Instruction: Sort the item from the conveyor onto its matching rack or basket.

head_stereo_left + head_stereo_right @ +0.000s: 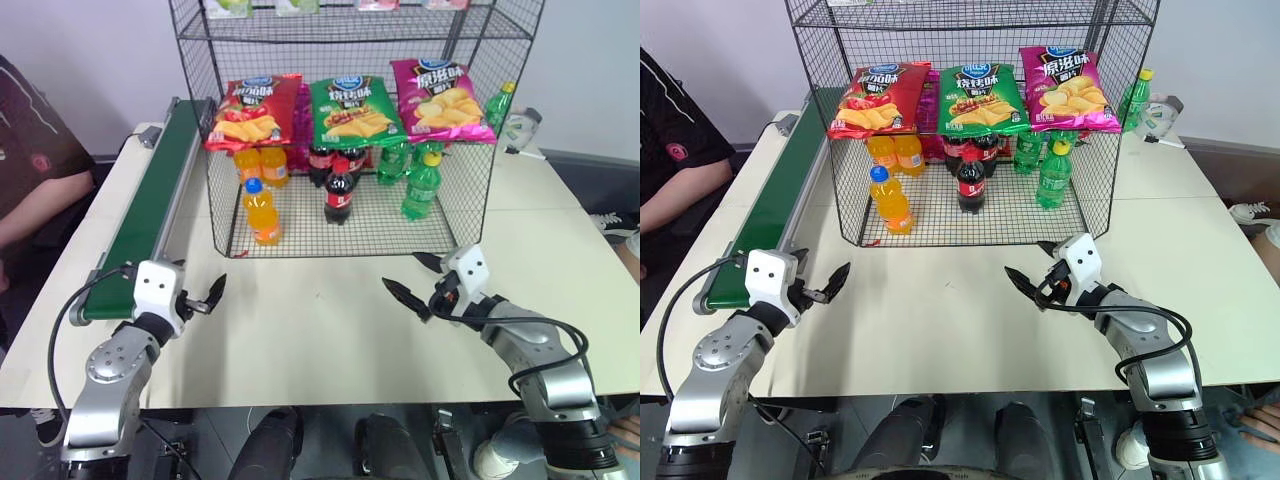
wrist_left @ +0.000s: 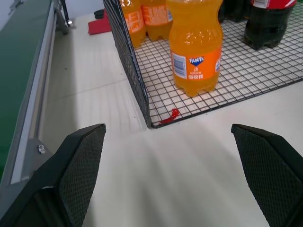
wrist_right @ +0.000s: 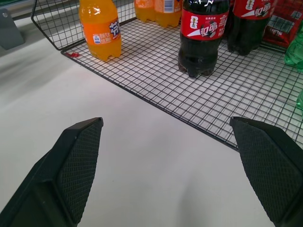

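Both arms reach forward, left gripper and right gripper spread.

The orange soda bottle, blue-capped, stands upright inside the black wire rack, near its front left corner. The green conveyor runs alongside, bare.

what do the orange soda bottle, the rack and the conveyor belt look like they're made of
Orange soda bottle: clear glossy plastic, judging by the highlights and the liquid showing through; blue cap looks like plastic.
Rack: thin black wire welded in a grid, probably coated metal.
Conveyor: matte dark green belt, likely rubber or PVC, in a grey frame that looks like metal.
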### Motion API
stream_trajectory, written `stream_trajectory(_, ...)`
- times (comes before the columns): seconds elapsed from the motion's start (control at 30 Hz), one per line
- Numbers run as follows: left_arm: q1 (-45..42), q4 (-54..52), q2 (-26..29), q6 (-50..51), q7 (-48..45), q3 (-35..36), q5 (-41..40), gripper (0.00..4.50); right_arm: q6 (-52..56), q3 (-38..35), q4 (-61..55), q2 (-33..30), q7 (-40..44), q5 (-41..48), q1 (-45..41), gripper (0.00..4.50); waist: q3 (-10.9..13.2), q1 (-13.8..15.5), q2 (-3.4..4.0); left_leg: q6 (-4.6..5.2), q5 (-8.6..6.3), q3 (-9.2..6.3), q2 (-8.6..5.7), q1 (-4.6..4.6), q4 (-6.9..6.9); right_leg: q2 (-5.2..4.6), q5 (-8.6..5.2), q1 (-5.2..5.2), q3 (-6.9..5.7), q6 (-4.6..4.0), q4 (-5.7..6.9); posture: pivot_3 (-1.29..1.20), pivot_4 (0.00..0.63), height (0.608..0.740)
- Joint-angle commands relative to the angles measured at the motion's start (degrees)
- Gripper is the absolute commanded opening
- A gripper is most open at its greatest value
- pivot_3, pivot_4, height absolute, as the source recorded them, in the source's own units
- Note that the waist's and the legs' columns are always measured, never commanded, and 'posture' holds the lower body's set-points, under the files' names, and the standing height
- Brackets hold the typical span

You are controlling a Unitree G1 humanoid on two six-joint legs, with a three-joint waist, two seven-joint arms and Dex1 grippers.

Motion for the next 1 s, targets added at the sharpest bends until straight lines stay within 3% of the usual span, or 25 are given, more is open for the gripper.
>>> stream_trajectory(0.03,-0.34,-1.67,0.24,-0.39,0.09,0.59,-0.40,4.45,-0.70,-0.58,-1.74,-0.52,0.26,0.23,-0.80,4.50,0.00,-0.01,0.00,0.00,0.00,0.00,0.00,0.00,0.01,0.00,0.00,0.00,0.00,0.00,0.00,0.00,0.150,0.740)
stream_trajectory(1.0,-0.33,-1.96,0.78,0.11,0.04,0.88,-0.18,4.45,0.70,0.16,-2.04,-0.03,-1.53,-0.51,-0.09,4.50,0.00,-0.01,0.00,0.00,0.00,0.00,0.00,0.00,0.00,0.00,0.00,-0.03,0.00,0.00,0.00,0.00,0.150,0.740)
